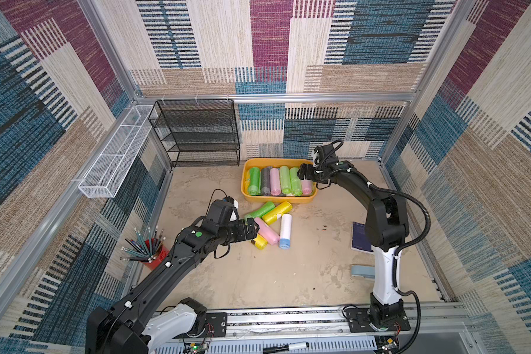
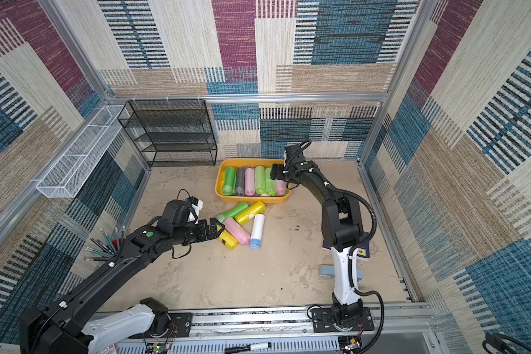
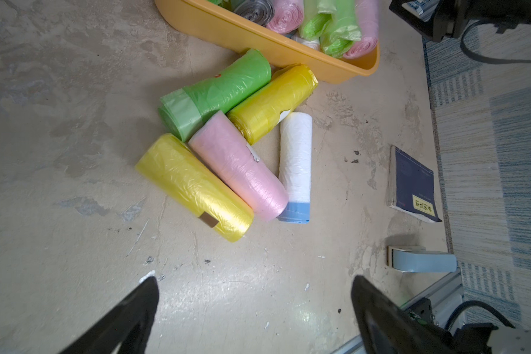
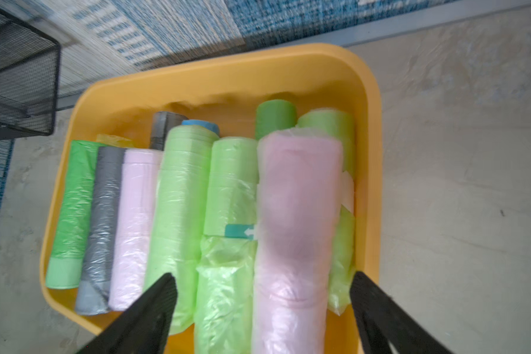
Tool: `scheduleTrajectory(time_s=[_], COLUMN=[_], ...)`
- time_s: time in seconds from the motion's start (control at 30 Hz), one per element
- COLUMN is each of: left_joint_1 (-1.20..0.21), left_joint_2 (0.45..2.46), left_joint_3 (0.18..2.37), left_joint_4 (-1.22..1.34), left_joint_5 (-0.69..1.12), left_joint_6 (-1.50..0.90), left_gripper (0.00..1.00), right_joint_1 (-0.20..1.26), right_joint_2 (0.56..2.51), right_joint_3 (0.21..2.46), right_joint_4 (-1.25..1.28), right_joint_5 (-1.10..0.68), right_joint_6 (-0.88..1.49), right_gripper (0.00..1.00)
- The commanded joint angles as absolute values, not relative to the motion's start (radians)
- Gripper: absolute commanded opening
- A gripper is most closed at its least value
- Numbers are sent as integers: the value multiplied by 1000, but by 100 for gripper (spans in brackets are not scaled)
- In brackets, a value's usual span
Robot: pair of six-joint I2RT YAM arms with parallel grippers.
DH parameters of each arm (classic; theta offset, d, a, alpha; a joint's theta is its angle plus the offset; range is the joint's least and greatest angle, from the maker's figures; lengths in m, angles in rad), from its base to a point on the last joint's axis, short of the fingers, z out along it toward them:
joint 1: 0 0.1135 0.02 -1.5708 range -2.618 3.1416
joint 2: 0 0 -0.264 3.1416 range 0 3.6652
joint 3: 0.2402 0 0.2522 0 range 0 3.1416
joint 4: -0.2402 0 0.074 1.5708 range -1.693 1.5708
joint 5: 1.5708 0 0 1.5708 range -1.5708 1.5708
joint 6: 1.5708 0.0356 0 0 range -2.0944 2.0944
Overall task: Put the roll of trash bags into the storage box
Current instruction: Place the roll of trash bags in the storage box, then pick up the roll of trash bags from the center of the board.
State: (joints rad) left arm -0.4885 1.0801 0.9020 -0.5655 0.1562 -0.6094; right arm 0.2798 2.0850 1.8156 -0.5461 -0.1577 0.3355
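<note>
Marker (image 1: 285, 347) up front, left pincer (image 3: 254, 279) wide open, empty, near five loose rolls (image 3: 239, 165), right pincer (image 4: 263, 275) gaping, empty, over storage box (image 4: 372, 153), book (image 3: 411, 180) label unreadable

The pink roll (image 4: 298, 214) blurs in the right wrist view — its near end cut off.

rolls (image 1: 285, 180) in storage box (image 1: 278, 199), pile (image 1: 267, 230) before, perhaps touching

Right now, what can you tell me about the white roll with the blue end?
The white roll is a tube of thin, crinkly plastic with a pale blue band at one end. It lies flat on the table, outside the storage box, and nothing holds it. A pink roll touches it near the blue end.
</note>
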Motion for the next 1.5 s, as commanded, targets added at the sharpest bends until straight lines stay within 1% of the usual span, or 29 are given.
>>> scheduleTrajectory(time_s=[0.0, 0.3, 0.53, 0.6, 0.77, 0.9, 1.07, 1.3, 1.47], left_joint_1=[-488, -486, -486, -486, -486, -485, -485, -483, -483], left_joint_2=[1060, 1025, 1036, 1038, 1037, 1035, 1034, 1051, 1085], left_joint_3=[904, 869, 829, 811, 777, 755, 713, 660, 624], left_joint_4=[-560, -603, -607, -607, -619, -632, -622, -536, -450], left_joint_5=[125, 28, -51, -82, -146, -184, -193, -166, -134], left_joint_6=[-591, -609, -666, -694, -748, -769, -821, -878, -903], left_gripper=[98, 98, 98, 98, 98, 100, 99, 91, 90], right_joint_1=[279, 279, 279, 278, 276, 277, 276, 276, 276], right_joint_2=[1981, 1556, 1333, 1291, 1218, 1180, 1157, 1168, 1181], right_joint_3=[1739, 1255, 1048, 1008, 943, 891, 887, 868, 852], right_joint_4=[-506, -303, -304, -315, -336, -315, -322, -289, -275], right_joint_5=[-210, -282, -348, -335, -276, -319, -322, -364, -412], right_joint_6=[348, 438, 423, 408, 382, 379, 352, 349, 368], right_gripper=[99, 99, 99, 99, 99, 99, 99, 99, 99])
